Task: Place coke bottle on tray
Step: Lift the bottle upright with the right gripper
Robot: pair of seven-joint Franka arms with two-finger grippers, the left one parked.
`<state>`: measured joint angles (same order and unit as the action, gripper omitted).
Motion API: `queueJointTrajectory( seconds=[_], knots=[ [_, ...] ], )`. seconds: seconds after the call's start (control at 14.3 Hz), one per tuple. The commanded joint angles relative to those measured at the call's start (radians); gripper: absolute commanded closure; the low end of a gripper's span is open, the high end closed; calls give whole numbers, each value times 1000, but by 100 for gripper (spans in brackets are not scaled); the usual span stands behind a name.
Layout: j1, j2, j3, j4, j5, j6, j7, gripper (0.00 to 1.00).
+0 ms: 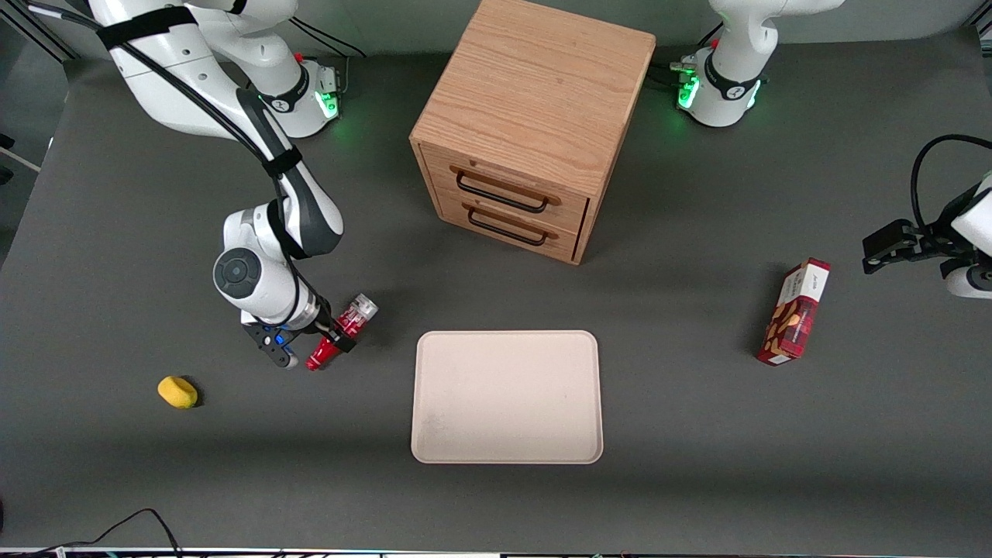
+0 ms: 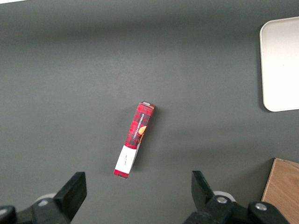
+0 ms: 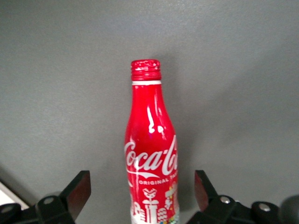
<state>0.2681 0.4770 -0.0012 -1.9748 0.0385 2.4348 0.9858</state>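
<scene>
Coke bottle [image 3: 150,154] lies on table, gripper [image 1: 329,346] fingers wide open above it. Looks smooth, hard, slippery, light; grab middle. Tray [image 1: 508,397] near.

Cabinet [image 1: 535,132] upper centre of frame; tray [image 1: 508,397] lower centre, in front of it. Bottle [image 1: 353,318] beside tray, toward working arm's end, gripper [image 1: 332,343] above it.

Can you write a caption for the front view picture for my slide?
The tool hovers over the lying coke bottle with fingers open, beside the tray.
</scene>
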Motion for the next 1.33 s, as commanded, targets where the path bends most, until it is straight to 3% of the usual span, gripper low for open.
queueJointTrajectory(
  seconds=[0.0,0.21,0.49,0.56,0.63,0.77,0.84,1.26],
  knots=[
    [5,9,0,-22,-42,21,31,1],
    [3,29,0,-26,-43,46,31,2],
    [2,48,0,-21,-43,69,30,13],
    [0,49,0,-19,-43,69,31,22],
    [0,49,0,-19,-43,69,31,37],
    [0,48,0,-18,-43,69,31,94],
    [-1,49,0,-18,-43,69,31,100],
    [-10,43,0,-3,-37,63,62,100]
  ],
)
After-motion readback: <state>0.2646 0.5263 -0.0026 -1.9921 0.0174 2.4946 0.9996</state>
